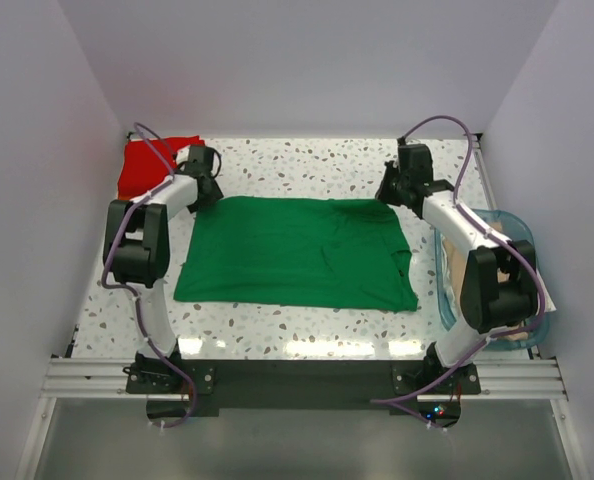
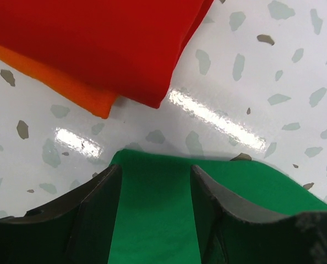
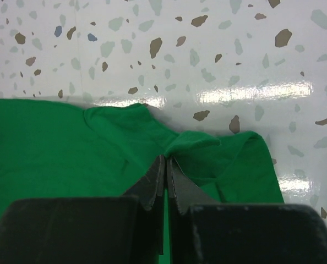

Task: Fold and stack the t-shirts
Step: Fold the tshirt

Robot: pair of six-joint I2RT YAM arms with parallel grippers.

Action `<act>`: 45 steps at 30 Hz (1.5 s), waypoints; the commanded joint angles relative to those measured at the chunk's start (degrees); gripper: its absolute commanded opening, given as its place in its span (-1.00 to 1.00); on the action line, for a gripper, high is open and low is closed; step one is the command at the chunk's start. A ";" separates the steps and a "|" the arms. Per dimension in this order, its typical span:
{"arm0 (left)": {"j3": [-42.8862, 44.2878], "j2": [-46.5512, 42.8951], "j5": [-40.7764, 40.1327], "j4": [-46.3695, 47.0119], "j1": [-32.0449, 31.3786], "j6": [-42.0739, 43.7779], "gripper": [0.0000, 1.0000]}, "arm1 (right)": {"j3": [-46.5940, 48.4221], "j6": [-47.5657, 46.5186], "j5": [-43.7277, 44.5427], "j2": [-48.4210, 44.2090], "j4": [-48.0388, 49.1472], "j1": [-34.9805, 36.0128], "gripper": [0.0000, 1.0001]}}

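Some beige cloth (image 1: 467, 268) is waiting in the translucent blue plastic basket (image 1: 514, 220) near me. Mid-table, I am pinching the unfinished bright green cotton t-shirt (image 1: 297, 250) with the right pincer (image 3: 166, 159); the left pincer (image 2: 155, 170) is hanging open above it. Beyond, the folded red t-shirt (image 2: 97, 44) is lying stacked on the orange t-shirt (image 2: 70, 88).

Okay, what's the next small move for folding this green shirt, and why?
Probably close the left gripper on the far-left corner of the green shirt: its jaws stand open over the cloth's edge, while the right gripper is shut on the other far corner. Then both could lift that edge together.
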 commanded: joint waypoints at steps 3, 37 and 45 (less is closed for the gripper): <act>1.63 2.18 -1.56 -1.45 -0.66 -3.32 0.17 | -1.30 0.71 -0.69 -3.57 3.55 -0.10 -1.00; -13.57 -15.04 -0.25 7.25 -0.75 -2.35 -0.70 | -14.48 3.08 -0.95 -21.58 0.56 -0.10 -1.00; -23.15 -22.51 -0.25 11.11 -0.66 -6.04 -0.56 | -24.06 5.36 -1.47 -31.25 -1.72 -0.10 -1.00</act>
